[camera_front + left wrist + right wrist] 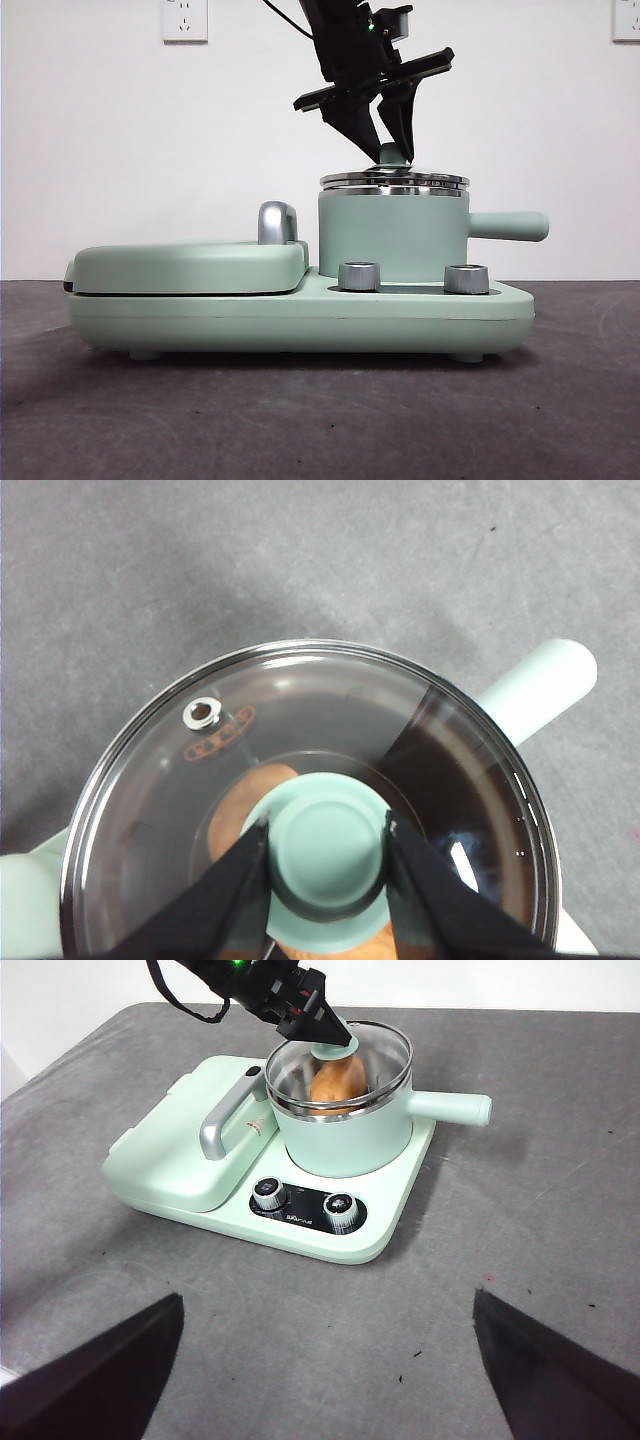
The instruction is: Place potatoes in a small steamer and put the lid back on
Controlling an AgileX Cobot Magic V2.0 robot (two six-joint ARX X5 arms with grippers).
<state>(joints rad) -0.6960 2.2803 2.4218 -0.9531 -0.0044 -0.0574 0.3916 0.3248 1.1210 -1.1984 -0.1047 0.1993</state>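
left gripper (328, 852) clamped on lid (300, 730) knob atop small steamer (392, 235), potato (338, 1082) inside; right gripper (325, 1360) wide open, empty

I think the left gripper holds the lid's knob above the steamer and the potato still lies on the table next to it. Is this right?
Not quite. The potato is already inside the small steamer, seen through the glass lid in the right wrist view. The rest holds: the left gripper has its jaws around the lid's knob.

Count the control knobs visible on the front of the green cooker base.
2. One knob sits below the small steamer's left side, the other knob below its handle side; the right wrist view shows the same pair. None seem hidden.
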